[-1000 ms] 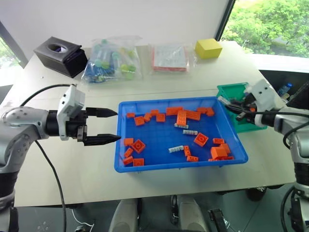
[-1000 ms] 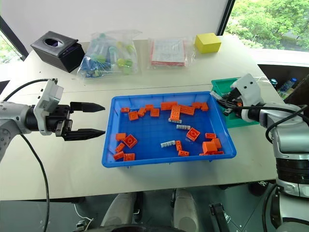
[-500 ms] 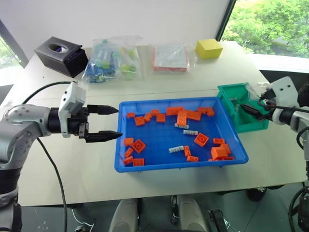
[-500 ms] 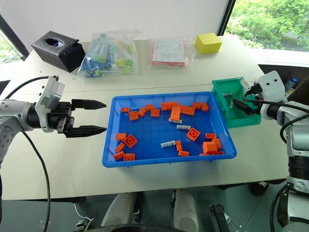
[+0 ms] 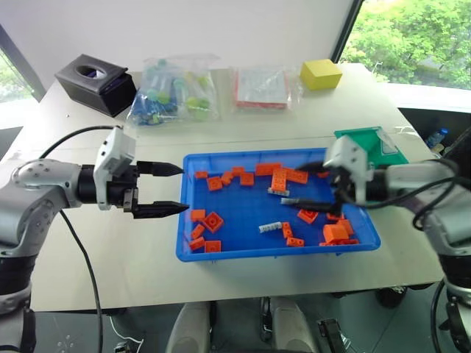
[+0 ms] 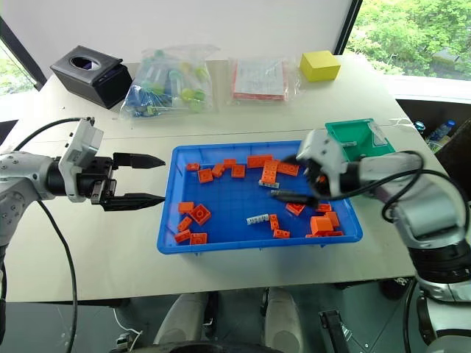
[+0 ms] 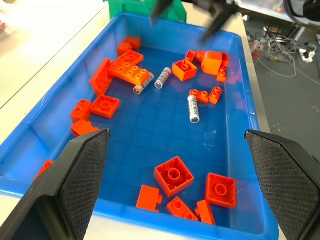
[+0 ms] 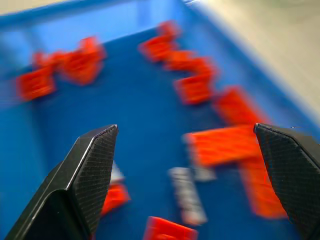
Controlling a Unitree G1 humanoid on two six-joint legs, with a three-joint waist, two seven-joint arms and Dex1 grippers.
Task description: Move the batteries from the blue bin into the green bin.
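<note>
The blue bin point(image 5: 181, 220) sits mid-table, holding orange bricks and three silvery batteries point(image 7: 193, 108) point(image 7: 162, 77) point(image 7: 142, 86). One battery point(image 5: 270, 227) lies near the bin's middle, and another point(image 5: 277, 191) lies against a long brick. My right gripper point(image 5: 307, 184) hovers open and empty over the bin's right half, above the batteries; its wrist view is blurred and shows a battery point(image 8: 187, 195) below its spread fingers point(image 8: 85, 175). The green bin point(image 5: 374, 144) stands by the blue bin's far right corner. My left gripper point(image 5: 181, 189) is open and empty just outside the blue bin's left rim.
Along the far side of the table are a black tissue box point(image 5: 96, 84), a clear bag of tubes point(image 5: 173, 92), a flat red-and-white packet point(image 5: 261, 87) and a yellow block point(image 5: 321, 73). Orange bricks point(image 5: 287, 175) crowd around the batteries.
My right gripper opened at the green bin, then swung left and now hangs over the blue bin. The left gripper has stayed put.
</note>
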